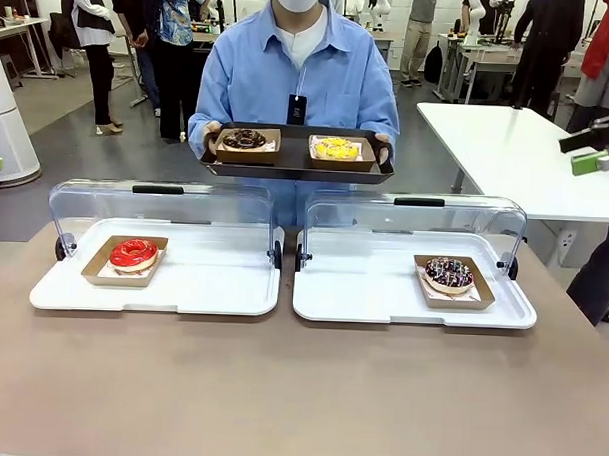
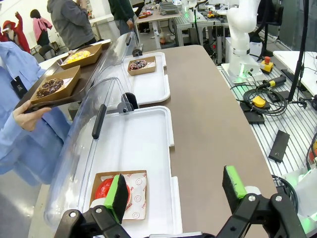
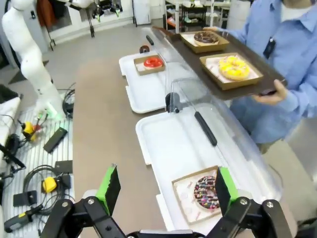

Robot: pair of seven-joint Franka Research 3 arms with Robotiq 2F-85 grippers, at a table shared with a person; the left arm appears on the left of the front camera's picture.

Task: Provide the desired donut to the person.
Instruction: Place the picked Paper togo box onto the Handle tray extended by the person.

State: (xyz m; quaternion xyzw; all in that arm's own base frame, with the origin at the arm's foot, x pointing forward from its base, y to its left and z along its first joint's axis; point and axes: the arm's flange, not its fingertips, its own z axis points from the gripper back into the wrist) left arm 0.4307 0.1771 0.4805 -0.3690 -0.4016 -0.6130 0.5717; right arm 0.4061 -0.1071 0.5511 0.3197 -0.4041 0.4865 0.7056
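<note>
The person (image 1: 290,72) in a light blue shirt stands at the far side, holding a dark tray (image 1: 297,170) with a chocolate donut (image 1: 246,140) and a yellow donut (image 1: 335,148). A red donut (image 1: 134,253) lies in the left white tray (image 1: 182,294). A sprinkled chocolate donut (image 1: 449,274) lies in the right white tray (image 1: 382,301). My left gripper (image 2: 176,191) hangs open out to the left of the left tray. My right gripper (image 3: 166,186) is open out to the right of the right tray. Neither holds anything.
Both white trays have clear hinged lids (image 1: 415,222) standing open at the back. Each donut sits in a brown paper box. A white side table (image 1: 517,155) stands at the back right. Bystanders and other tables are farther off.
</note>
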